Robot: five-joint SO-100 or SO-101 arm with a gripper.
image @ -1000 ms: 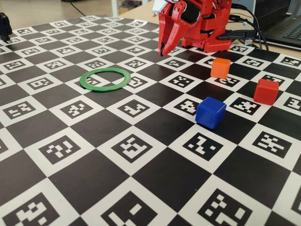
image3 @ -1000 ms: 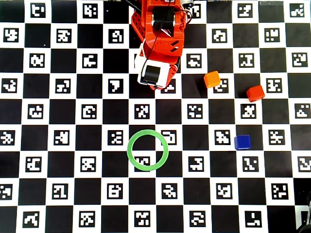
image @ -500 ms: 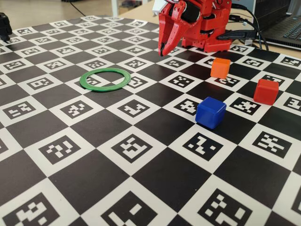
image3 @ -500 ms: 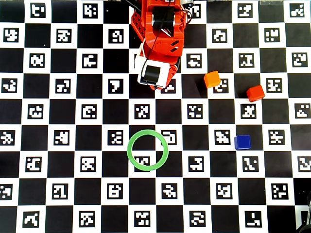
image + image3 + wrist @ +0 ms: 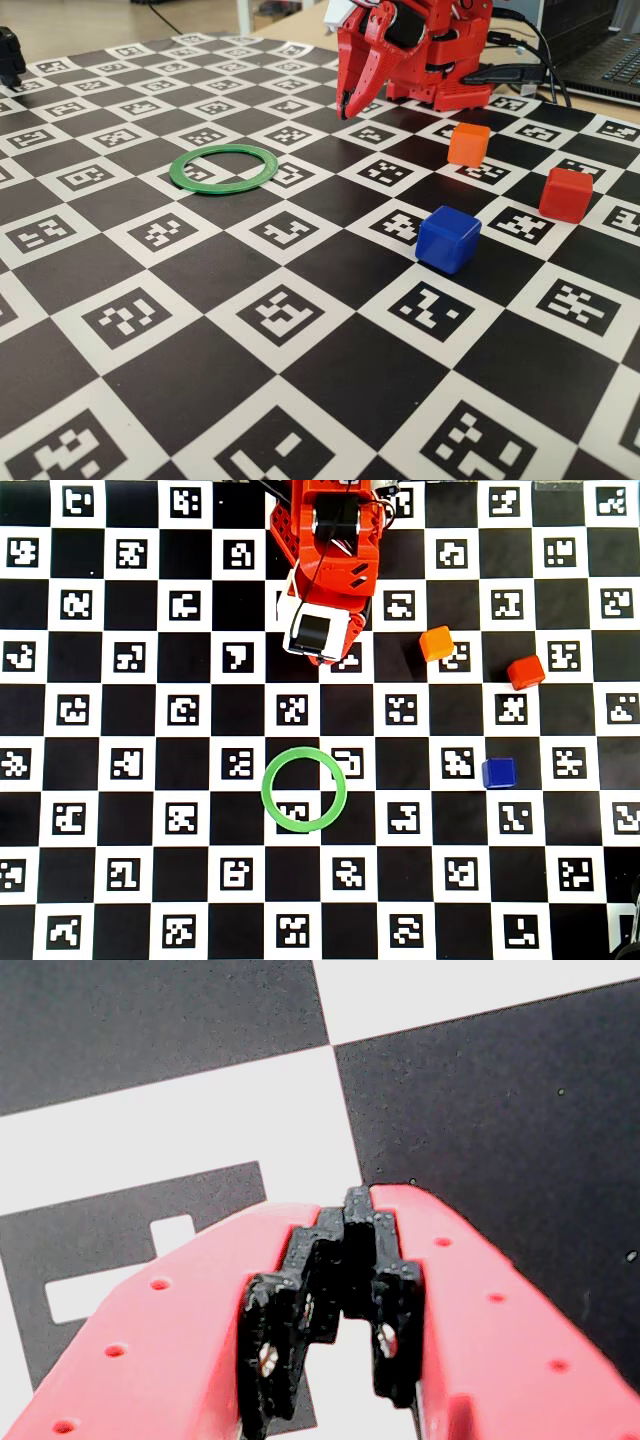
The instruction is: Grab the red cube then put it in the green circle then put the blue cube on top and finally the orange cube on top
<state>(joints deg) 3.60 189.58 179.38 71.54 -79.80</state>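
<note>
Checkerboard surface (image 5: 100,880) spread wide, nothing stacked yet. Green circle (image 5: 304,789) lying empty near the middle. Gripper (image 5: 345,108) parked at the far edge in the overhead view, tips pinched together, holding nothing, pointing down. Red cube (image 5: 525,671) well off to the right of it, toward the right edge, beyond the orange cube (image 5: 436,643). Blue cube (image 5: 498,772) nearer the front.

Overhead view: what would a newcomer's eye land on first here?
Probably the red arm at top centre, its gripper shut and empty above the checkerboard mat. Next, the empty green circle near the middle, and to its right the orange cube, red cube and blue cube, all apart.
</note>
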